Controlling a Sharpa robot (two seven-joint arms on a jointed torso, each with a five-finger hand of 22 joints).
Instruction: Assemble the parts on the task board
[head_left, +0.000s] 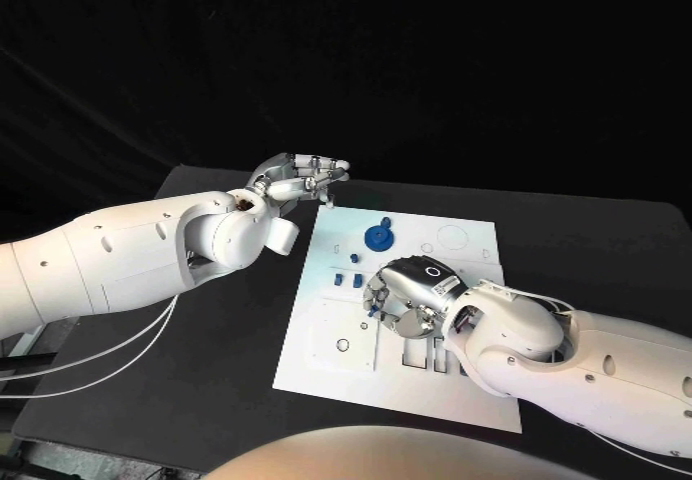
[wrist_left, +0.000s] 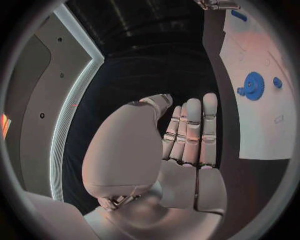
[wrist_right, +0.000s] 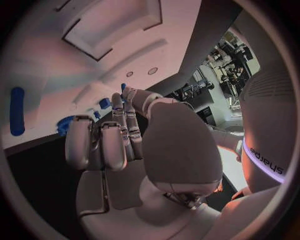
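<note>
Head view: the left hand sits above the table's far left part, just off the far left corner of the task board, fingers curled inward with nothing visible in them. The right hand is lowered over the middle of the board, palm down, fingers bent toward the surface; it has hold of a small blue part between its fingertips. A blue gear lies flat on the far half of the board. Small blue pieces lie just left of the right hand, too small to identify.

Left wrist view: the left hand shows its fingers side by side and extended, thumb folded alongside, holding nothing. The blue gear lies on the white board, beside a small blue peg.

Right wrist view: the right hand points at the board, fingers partly bent. A long blue part lies along the circle's rim, partly cut off.
</note>
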